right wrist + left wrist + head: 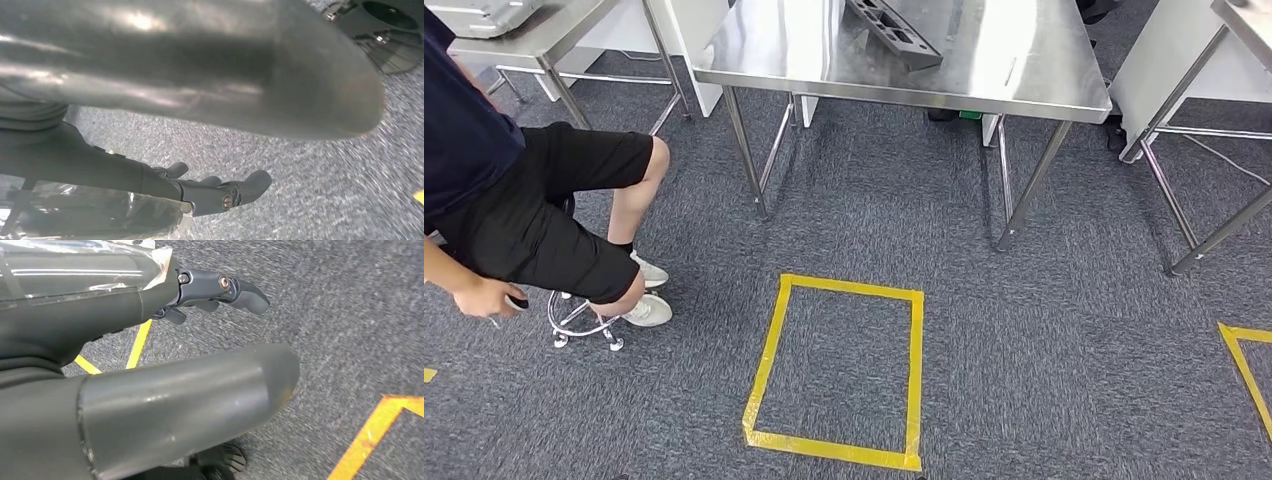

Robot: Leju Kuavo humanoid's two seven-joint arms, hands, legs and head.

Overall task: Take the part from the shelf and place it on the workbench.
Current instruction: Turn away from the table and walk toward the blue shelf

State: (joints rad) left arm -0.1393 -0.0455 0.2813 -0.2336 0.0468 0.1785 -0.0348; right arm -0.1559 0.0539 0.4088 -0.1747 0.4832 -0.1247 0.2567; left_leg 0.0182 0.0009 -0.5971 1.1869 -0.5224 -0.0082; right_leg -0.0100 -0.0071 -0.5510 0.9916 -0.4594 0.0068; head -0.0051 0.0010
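A dark grey slotted part [894, 30] lies on the steel workbench [1024, 70] straight ahead, reaching close to its near edge. Both arms hang low over the carpet. In the left wrist view my left hand [165, 400] holds nothing, its thick thumb well apart from the dark fingers [220, 290]. My right hand [175, 100] looks the same in the right wrist view: thumb spread away from the fingers [225, 192], only carpet between them.
A yellow tape square [839, 370] marks the carpet in front of the workbench, with another tape corner [1249, 365] at the right. A person [524, 200] sits on a wheeled stool [584, 320] at the left. More steel tables stand at the left [544, 35] and right [1184, 60].
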